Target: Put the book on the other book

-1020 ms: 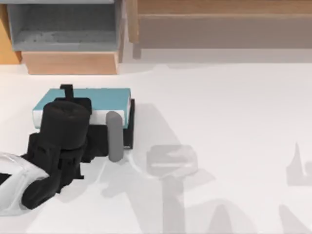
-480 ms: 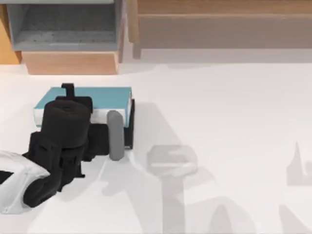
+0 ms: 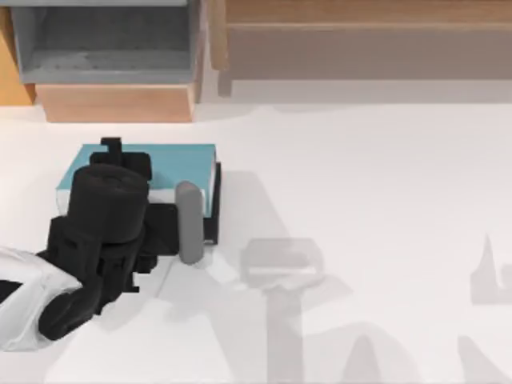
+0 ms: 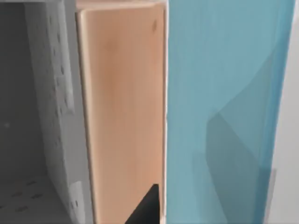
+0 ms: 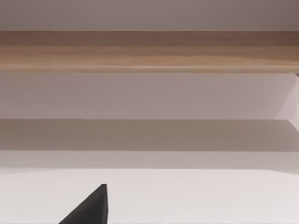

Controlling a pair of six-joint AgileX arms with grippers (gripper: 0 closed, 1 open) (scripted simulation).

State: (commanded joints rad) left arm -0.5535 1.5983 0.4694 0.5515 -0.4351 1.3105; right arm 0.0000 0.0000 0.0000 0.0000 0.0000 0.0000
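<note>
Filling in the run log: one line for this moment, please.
left claw: over teal book | teal book: atop black book | right arm: parked

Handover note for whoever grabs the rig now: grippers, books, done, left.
Left gripper: over the light blue book at the table's left; finger state unclear.
Right arm: parked, fingertip in its wrist view.
Light blue book lies flat over the black book, whose edge peeks out on its right side.
Done: stacking looks complete.
Left: confirm release, pull left arm clear.
</note>
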